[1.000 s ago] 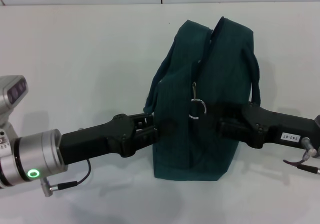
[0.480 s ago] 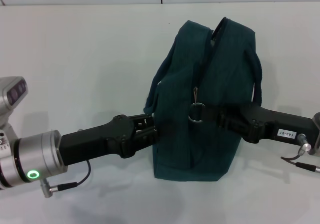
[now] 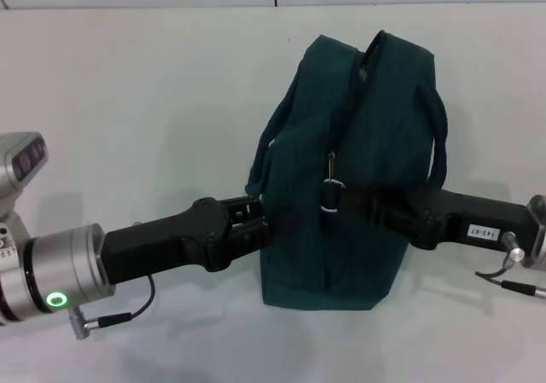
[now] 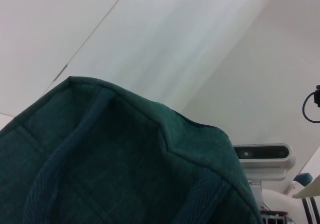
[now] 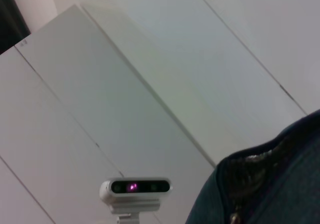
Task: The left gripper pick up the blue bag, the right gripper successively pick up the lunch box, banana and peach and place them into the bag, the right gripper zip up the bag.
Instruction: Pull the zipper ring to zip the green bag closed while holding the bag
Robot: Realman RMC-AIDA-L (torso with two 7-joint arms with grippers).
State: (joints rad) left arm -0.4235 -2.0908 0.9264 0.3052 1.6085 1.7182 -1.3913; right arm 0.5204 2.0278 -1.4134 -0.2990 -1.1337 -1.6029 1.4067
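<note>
Dark teal woven fabric forms the bag, which stands upright on the white desk, its corded handles draped down the sides. The left gripper meets the bag's left edge; its jaws are buried in the cloth, so their state cannot be told. The right gripper reaches the front panel beside the metal zipper ring; its jaws merge with the dark fabric, likewise indeterminate. The top seam is open.
</note>
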